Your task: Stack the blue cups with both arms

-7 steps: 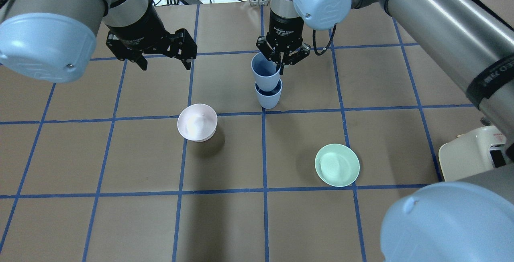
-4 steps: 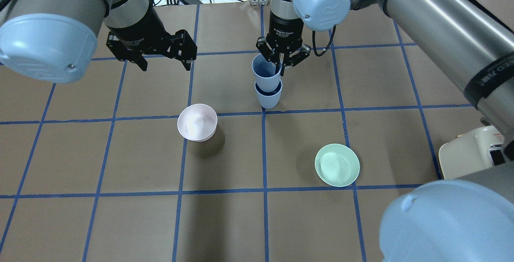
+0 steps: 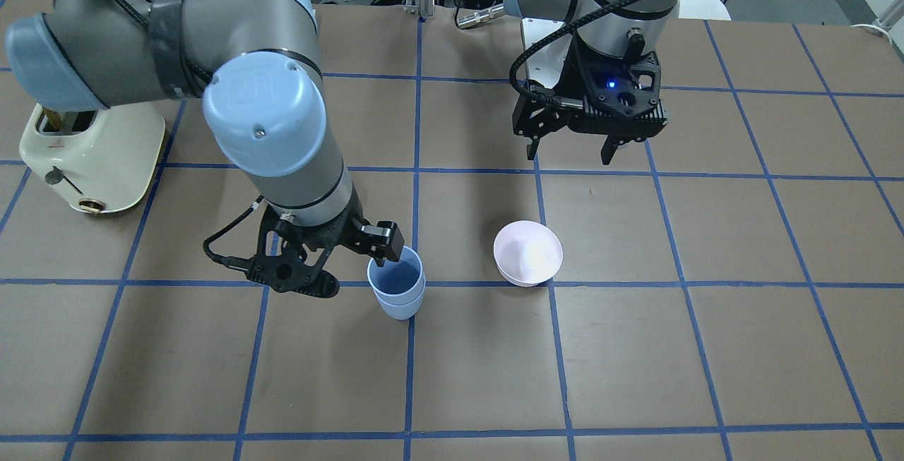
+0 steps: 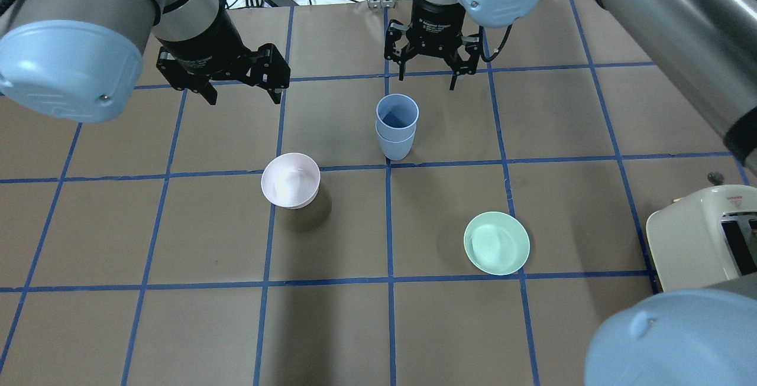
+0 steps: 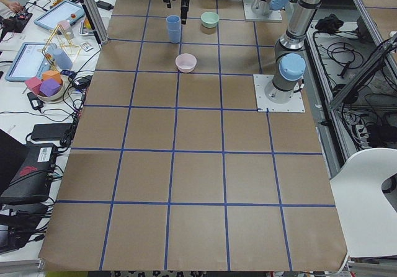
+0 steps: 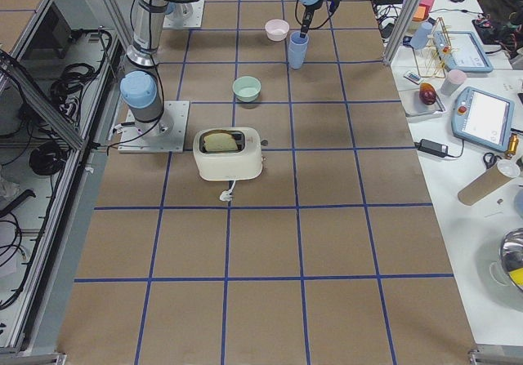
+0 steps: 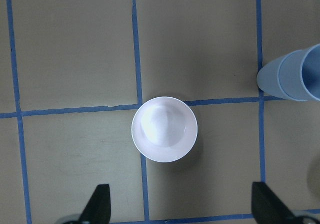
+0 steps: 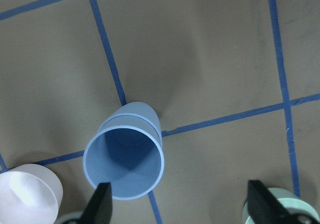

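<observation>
A brown paper-covered tabletop point(image 4: 331, 339), divided into squares by blue tape lines, fills the scene. Cables and equipment lie beyond its edge opposite the robot's base.

The two pale blue tapered plastic cups point(image 4: 396, 126) stand nested one inside the other, upright and mouth up. They sit beside a crossing of tape lines, toward the tabletop's edge opposite the robot.

The right claw point(image 4: 429, 77) hangs above the tabletop, roughly over the cups. Its fingers are spread wide, it holds nothing, and it is apart from the cups. The left claw point(image 4: 243, 97) hangs at a similar distance from that edge, well to the robot's left of the cups, likewise spread wide and empty.

A pale pink round bowl point(image 4: 290, 180) rests near the cups, closer to the robot's edge and on the left claw's side. A mint-green round bowl point(image 4: 496, 243) lies closer still to the robot's edge, on the right side. A cream toaster point(image 4: 692, 238) stands beyond it, toward the tabletop's right-hand end.
</observation>
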Motion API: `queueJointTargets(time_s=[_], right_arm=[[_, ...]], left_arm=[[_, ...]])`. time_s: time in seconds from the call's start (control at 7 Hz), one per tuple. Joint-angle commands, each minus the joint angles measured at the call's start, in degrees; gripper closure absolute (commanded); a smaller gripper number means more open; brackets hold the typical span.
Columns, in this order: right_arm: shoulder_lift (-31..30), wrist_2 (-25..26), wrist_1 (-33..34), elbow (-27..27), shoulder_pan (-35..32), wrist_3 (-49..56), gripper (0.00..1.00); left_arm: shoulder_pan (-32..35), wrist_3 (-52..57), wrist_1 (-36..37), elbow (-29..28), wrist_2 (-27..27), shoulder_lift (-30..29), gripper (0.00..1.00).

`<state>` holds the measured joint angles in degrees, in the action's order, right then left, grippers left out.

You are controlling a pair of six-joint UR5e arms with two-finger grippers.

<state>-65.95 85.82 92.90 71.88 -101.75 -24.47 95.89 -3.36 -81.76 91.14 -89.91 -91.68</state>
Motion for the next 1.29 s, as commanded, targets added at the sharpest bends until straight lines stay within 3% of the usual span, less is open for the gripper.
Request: queueJointTargets(time_s=[0.0, 0.43, 0.86, 1.14], right_arm=[[-4.1, 1.5, -0.9, 0.5, 6.1, 14.9, 0.0], [-12.5, 1.8, -6.9, 5.1, 13.1, 25.3, 0.0], [-18.4, 3.9, -5.9, 12.3, 13.9, 24.4, 0.0], [-19.5, 4.6, -6.5, 13.1, 13.9, 22.4, 0.0]], left_arm=[[0.0, 0.0, -0.1, 0.0, 0.2, 0.0, 0.0], [0.0, 0.0, -0.1, 0.1, -0.2, 0.2, 0.0], [0.0, 0.0, -0.1, 0.2, -0.2, 0.2, 0.0], [0.0, 0.0, -0.1, 0.2, -0.2, 0.2, 0.0]])
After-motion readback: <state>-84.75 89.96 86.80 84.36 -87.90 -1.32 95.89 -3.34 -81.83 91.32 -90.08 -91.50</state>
